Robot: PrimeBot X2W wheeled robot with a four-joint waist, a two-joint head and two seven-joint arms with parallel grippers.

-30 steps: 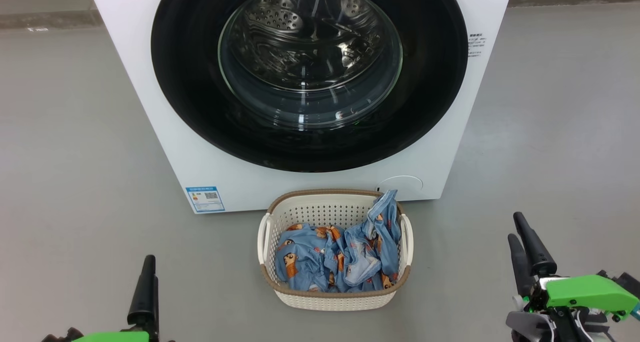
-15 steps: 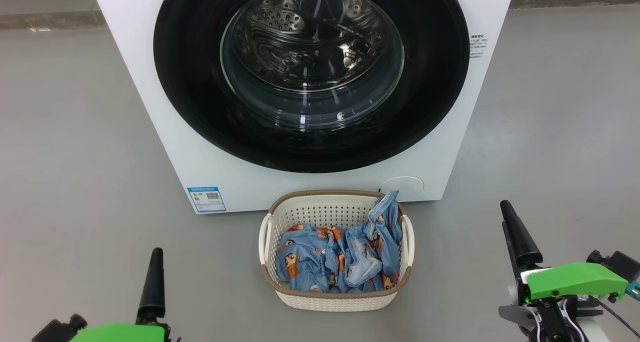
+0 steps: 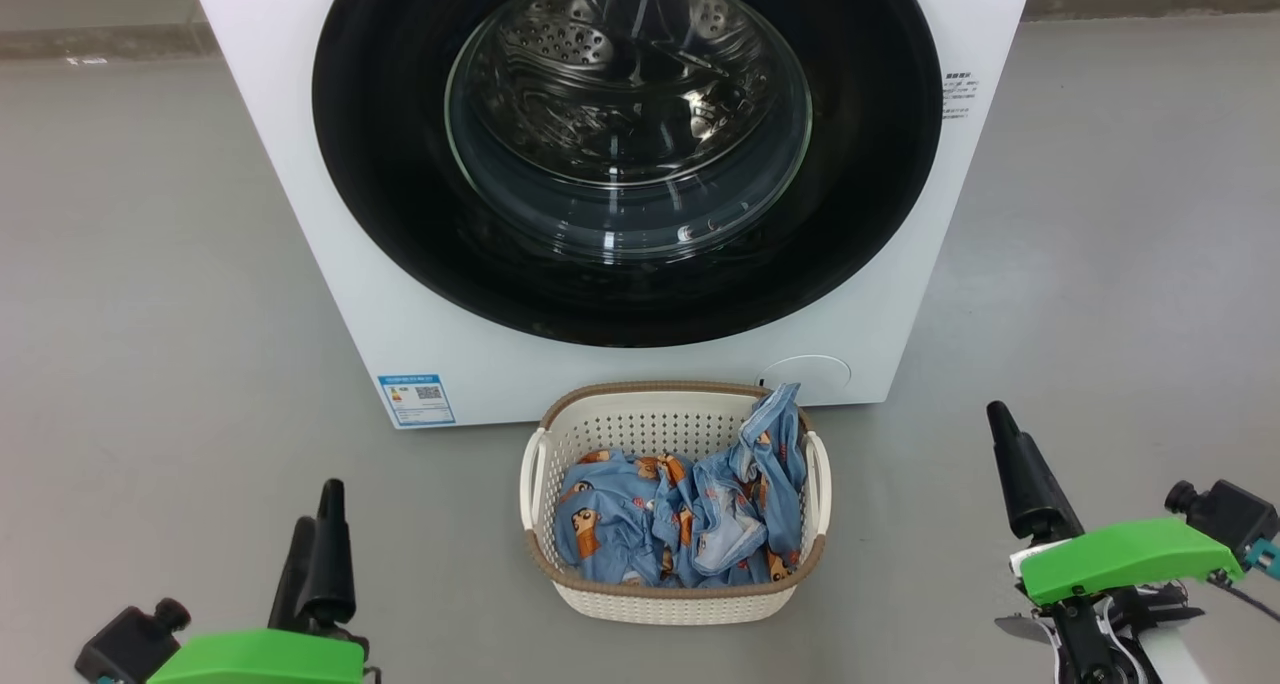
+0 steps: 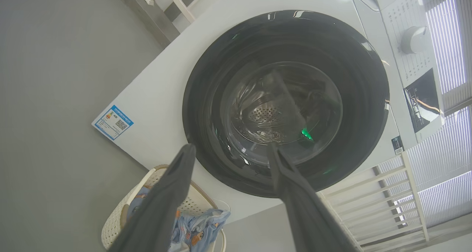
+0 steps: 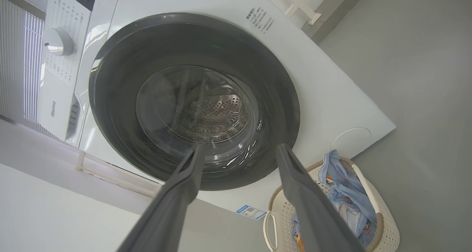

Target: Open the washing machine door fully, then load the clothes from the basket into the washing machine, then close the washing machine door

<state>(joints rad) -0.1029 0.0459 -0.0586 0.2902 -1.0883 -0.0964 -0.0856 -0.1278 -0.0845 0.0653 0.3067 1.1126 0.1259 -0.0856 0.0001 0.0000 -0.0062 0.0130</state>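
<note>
washing machine door [image 3: 630, 154] shut, clothes [image 3: 680, 524] heaped in the basket [image 3: 650, 392]
left hand [image 3: 318, 504] and right hand [image 5: 240, 149] both spread wide, empty, flanking the basket

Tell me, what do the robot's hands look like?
The left gripper and right gripper each have two long, dark, pointed fingers like slim cones, rising from a bright green plastic cover. A small black knobbed block sits beside each cover, and a thin dark cable trails from the right one.

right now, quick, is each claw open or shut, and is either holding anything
Dark two-fingered left claw: open, holding nothing.
Dark two-fingered right claw: open, holding nothing.
</note>
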